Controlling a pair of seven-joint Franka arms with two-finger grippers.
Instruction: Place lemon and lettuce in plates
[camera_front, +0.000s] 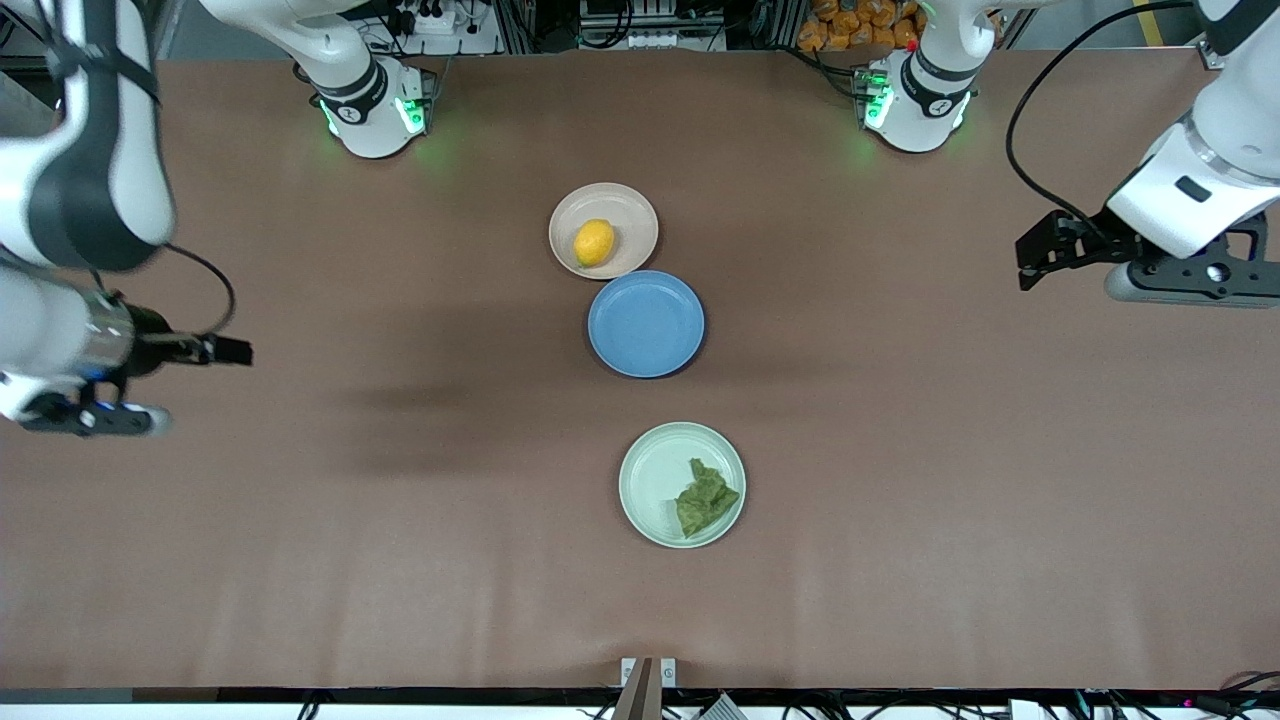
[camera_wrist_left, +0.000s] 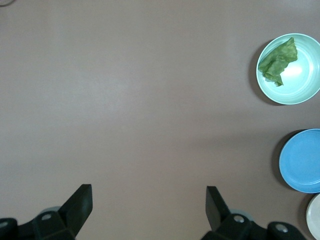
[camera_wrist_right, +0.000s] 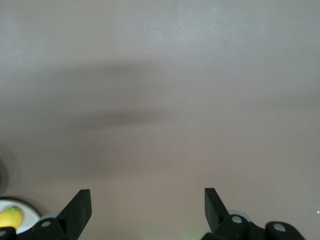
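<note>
The yellow lemon (camera_front: 594, 243) lies in the beige-pink plate (camera_front: 630, 212), the plate nearest the robots' bases. The wrinkly green lettuce (camera_front: 705, 497) lies in the mint green plate (camera_front: 650, 468), nearest the front camera. My left gripper (camera_front: 1032, 264) is open and empty, in the air over bare table at the left arm's end. My right gripper (camera_front: 238, 350) is open and empty over bare table at the right arm's end. The left wrist view shows its gripper (camera_wrist_left: 149, 200), the lettuce (camera_wrist_left: 278, 61) and the mint plate (camera_wrist_left: 306, 80). The right wrist view shows its gripper (camera_wrist_right: 148, 202) and the lemon (camera_wrist_right: 11, 218).
An empty blue plate (camera_front: 646, 323) sits between the two other plates, touching the beige one; it also shows in the left wrist view (camera_wrist_left: 302, 160). The brown table (camera_front: 900, 450) stretches wide on both sides of the plates.
</note>
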